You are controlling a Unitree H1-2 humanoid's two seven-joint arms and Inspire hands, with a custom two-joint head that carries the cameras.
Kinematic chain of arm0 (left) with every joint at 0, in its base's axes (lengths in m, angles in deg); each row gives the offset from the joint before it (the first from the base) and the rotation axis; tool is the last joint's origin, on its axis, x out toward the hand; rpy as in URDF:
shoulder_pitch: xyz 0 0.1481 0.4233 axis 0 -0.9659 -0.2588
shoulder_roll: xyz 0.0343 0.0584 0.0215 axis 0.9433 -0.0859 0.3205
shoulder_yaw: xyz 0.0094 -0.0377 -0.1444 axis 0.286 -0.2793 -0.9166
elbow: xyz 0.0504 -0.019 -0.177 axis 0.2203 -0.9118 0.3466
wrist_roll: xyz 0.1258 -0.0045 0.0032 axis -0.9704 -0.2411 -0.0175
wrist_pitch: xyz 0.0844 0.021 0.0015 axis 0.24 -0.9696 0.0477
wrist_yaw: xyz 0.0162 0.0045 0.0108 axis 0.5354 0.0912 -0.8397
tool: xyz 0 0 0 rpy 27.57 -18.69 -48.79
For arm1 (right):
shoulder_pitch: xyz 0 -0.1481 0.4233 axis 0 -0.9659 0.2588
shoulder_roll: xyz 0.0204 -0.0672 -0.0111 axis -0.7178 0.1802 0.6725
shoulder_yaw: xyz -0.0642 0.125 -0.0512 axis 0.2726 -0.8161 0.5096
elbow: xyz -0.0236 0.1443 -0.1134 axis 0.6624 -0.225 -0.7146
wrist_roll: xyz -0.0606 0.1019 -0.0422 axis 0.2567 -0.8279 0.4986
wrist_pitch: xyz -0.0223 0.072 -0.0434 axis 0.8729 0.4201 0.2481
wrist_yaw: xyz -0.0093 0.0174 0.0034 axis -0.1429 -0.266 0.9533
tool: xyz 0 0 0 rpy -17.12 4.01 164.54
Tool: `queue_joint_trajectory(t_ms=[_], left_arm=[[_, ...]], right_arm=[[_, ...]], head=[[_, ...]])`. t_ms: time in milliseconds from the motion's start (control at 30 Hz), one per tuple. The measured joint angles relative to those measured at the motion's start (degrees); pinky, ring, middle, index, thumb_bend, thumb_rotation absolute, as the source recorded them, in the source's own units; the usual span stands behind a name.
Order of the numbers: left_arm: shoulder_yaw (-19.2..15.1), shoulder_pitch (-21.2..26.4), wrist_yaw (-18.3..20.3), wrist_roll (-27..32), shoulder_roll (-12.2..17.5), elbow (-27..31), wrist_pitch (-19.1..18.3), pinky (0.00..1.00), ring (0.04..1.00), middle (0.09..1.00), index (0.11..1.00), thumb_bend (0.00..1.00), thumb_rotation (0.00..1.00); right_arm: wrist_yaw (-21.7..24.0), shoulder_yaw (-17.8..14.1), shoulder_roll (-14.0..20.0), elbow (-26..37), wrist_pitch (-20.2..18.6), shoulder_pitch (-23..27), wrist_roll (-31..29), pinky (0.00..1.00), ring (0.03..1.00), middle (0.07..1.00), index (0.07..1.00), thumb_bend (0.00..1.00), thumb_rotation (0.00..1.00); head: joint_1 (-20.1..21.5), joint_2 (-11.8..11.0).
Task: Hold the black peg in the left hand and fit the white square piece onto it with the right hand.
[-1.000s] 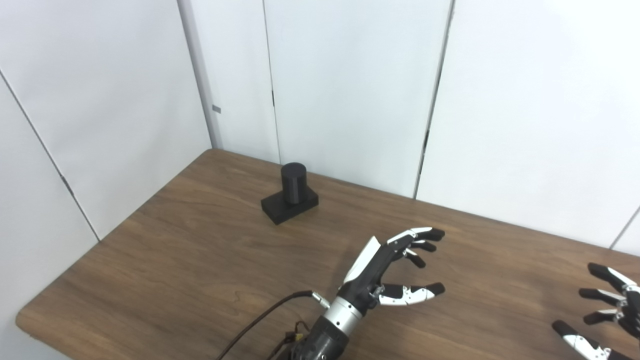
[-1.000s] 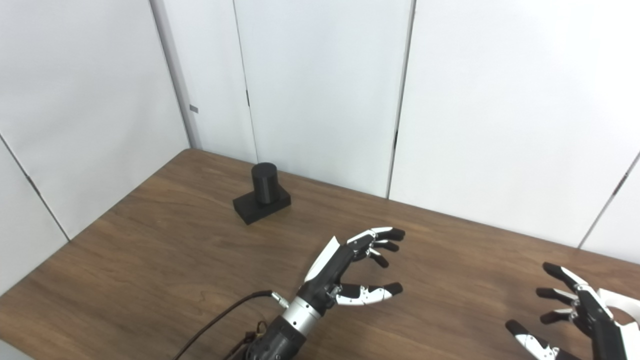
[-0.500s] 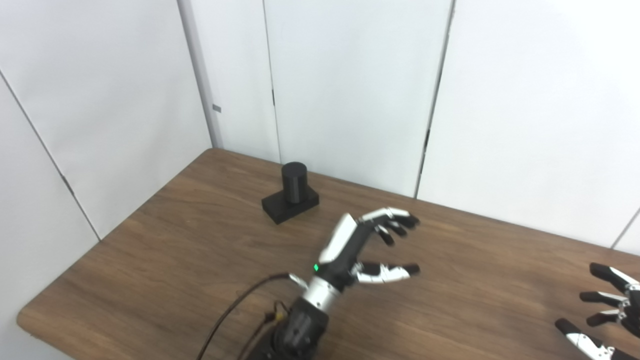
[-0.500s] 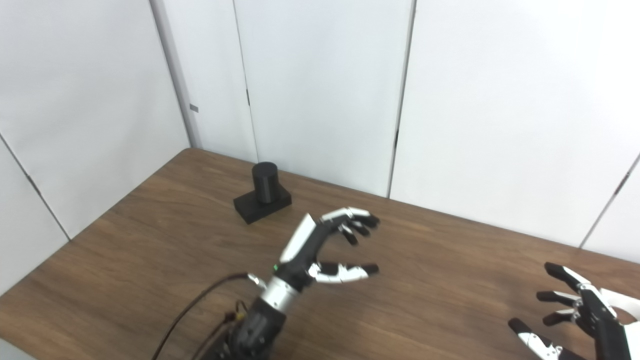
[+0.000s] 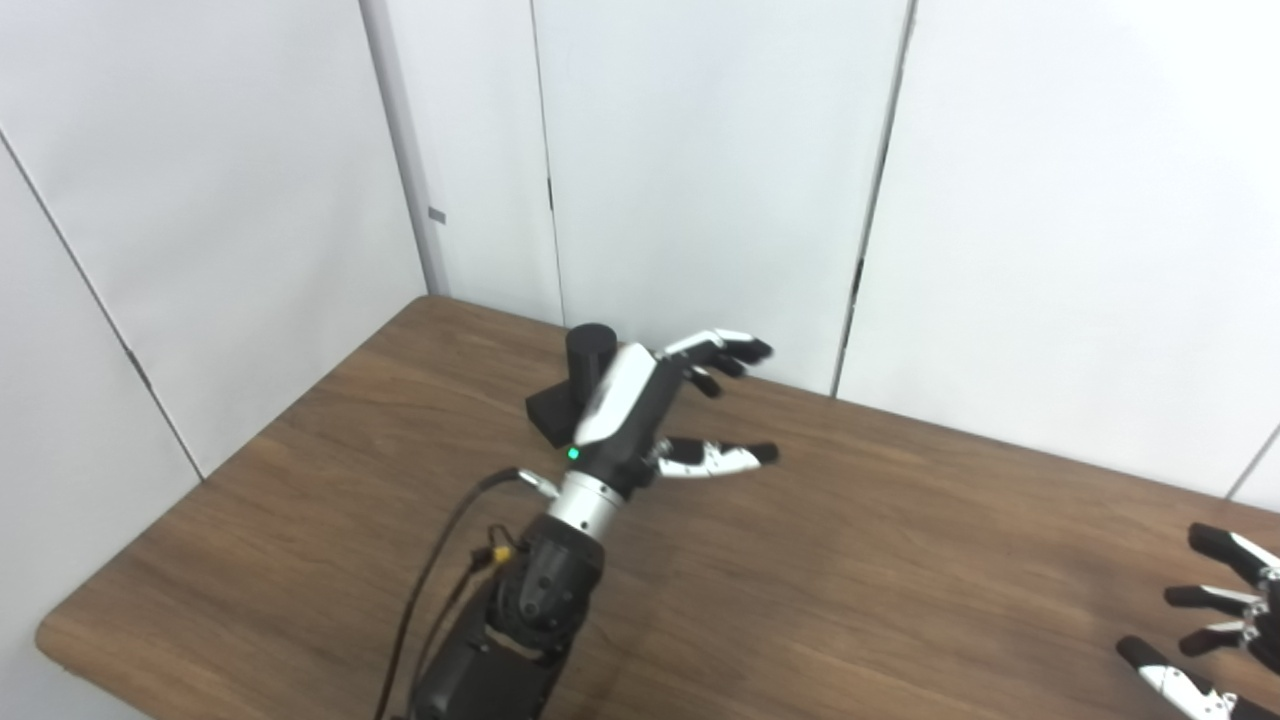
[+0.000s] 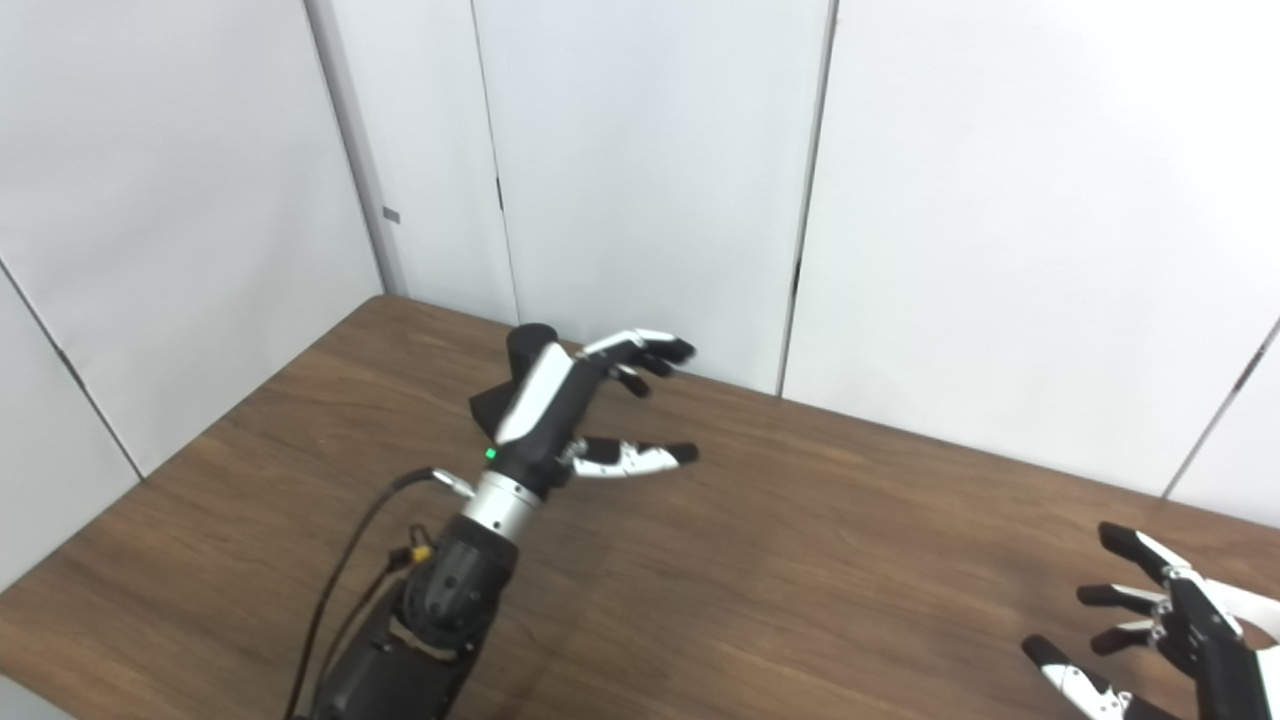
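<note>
Hovering beside black peg [image 5: 588, 352], left hand [image 5: 640, 405], fingers [image 5: 722, 347] spread, seemingly empty; no legible writing.

I read the work surface as a dark brown wood-grain tabletop [image 5: 900, 560] with a rounded near-left corner and a far-left corner tucked into the angle of the enclosure. White wall panels [image 5: 700, 150] close it in on the left and along the back, meeting the tabletop edge directly. Dark vertical seams [image 5: 880, 150] divide the back panels; a pale grey post [image 5: 400, 150] stands at the corner. I note a small grey tab [image 5: 435, 215] on the panel just right of that post. Lighting is even, with soft shadows on the wood.
</note>
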State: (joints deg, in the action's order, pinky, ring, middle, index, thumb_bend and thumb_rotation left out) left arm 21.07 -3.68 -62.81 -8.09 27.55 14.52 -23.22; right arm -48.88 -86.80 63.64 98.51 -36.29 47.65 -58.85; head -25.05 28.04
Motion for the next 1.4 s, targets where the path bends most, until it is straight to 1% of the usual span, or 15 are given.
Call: queue_joint_trajectory(t_ms=[167,267,367,467,567,700,767,867,933,967,1033,1100,1233,1333,1400], left_arm=[[-2.31,1.44,-0.04,-1.29,3.33,0.39,-3.55,0.60,0.715,0.757,0.738,0.79,0.08],[-3.19,2.10,-0.04,-1.75,5.16,0.54,-4.70,0.56,0.704,0.751,0.741,0.80,0.10],[-3.84,2.89,-0.24,-2.65,5.72,0.56,-6.75,0.55,0.693,0.743,0.746,0.78,0.11],[-3.98,3.47,-0.55,-3.55,5.83,0.63,-8.21,0.52,0.683,0.737,0.750,0.80,0.09],[-3.94,4.08,-1.18,-5.09,6.75,0.24,-8.25,0.57,0.701,0.745,0.760,0.82,0.11],[-4.16,5.69,-2.81,-6.60,9.18,-1.61,-8.21,0.61,0.748,0.785,0.775,0.85,0.17],[-4.17,5.96,-3.45,-8.12,10.16,-1.92,-8.91,0.64,0.778,0.800,0.781,0.87,0.20],[-3.48,6.65,-5.19,-13.07,11.76,-3.79,-10.76,0.69,0.840,0.828,0.794,0.91,0.25],[-2.82,6.86,-5.37,-16.01,13.10,-4.88,-12.69,0.75,0.898,0.866,0.817,0.92,0.29],[-2.65,6.86,-5.36,-16.95,13.52,-5.00,-13.65,0.77,0.923,0.881,0.824,0.94,0.29],[-2.34,6.99,-5.34,-18.69,13.84,-5.00,-15.70,0.81,0.949,0.901,0.834,0.95,0.31],[-1.66,7.12,-5.29,-19.84,14.00,-5.08,-17.41,0.86,0.966,0.923,0.847,0.99,0.34],[-0.40,7.64,-5.18,-22.16,14.66,-6.12,-19.89,0.88,0.987,0.946,0.852,1.00,0.40],[0.51,8.12,-4.03,-24.09,15.40,-7.13,-22.87,0.89,0.999,0.972,0.858,1.00,0.51],[1.32,8.42,-3.05,-25.92,15.66,-7.41,-25.70,0.88,0.999,0.981,0.861,1.00,0.60]], right_arm=[[0.10,-0.04,-0.01,0.39,-0.32,0.00,0.01,0.42,0.626,0.812,0.785,0.47,0.00],[0.27,-0.03,0.00,0.44,-0.34,0.00,-0.10,0.43,0.628,0.813,0.788,0.47,0.00],[0.33,-0.03,0.00,0.44,-0.35,0.00,-0.10,0.43,0.630,0.814,0.791,0.47,0.00],[0.37,-0.02,-0.01,0.44,-0.37,0.00,-0.09,0.43,0.633,0.810,0.787,0.48,0.00],[0.37,-0.03,-0.01,0.52,-0.80,0.00,-0.02,0.43,0.634,0.807,0.789,0.47,0.00],[0.43,-0.01,-0.02,1.29,-1.22,-0.07,-0.05,0.42,0.629,0.804,0.783,0.48,0.00],[0.44,-0.04,0.02,1.53,-1.21,-0.07,-0.05,0.42,0.634,0.805,0.778,0.48,0.00],[0.44,-0.06,0.03,1.61,-1.22,-0.06,-0.04,0.43,0.639,0.809,0.771,0.46,0.00],[0.50,-0.17,0.03,2.06,-1.87,-0.06,-0.10,0.43,0.644,0.816,0.781,0.46,0.00],[0.53,-0.35,0.03,2.30,-2.26,-0.07,-0.23,0.43,0.644,0.819,0.785,0.46,0.00],[0.55,-0.77,0.04,2.36,-2.55,-0.07,-0.46,0.43,0.644,0.822,0.784,0.46,0.00],[0.63,-0.79,0.01,2.37,-2.57,-0.06,-0.50,0.43,0.640,0.818,0.784,0.47,0.00],[0.83,-0.81,0.01,2.47,-2.63,-0.07,-0.47,0.43,0.637,0.814,0.781,0.47,0.00],[0.91,-0.81,0.01,2.64,-2.80,-0.07,-0.48,0.43,0.638,0.818,0.780,0.47,0.00],[0.92,-0.85,0.01,2.95,-3.28,-0.07,-0.48,0.43,0.638,0.816,0.782,0.47,0.00]], head=[[-0.18,0.00],[-0.35,0.00],[-0.44,0.00],[-0.53,0.18],[-0.62,0.44],[-0.70,0.61],[-0.79,0.62],[-0.79,0.62],[-0.79,0.79],[-0.70,0.79],[-0.70,0.88],[-0.70,0.97],[-0.70,0.97],[-0.62,1.23],[-0.62,1.23]])
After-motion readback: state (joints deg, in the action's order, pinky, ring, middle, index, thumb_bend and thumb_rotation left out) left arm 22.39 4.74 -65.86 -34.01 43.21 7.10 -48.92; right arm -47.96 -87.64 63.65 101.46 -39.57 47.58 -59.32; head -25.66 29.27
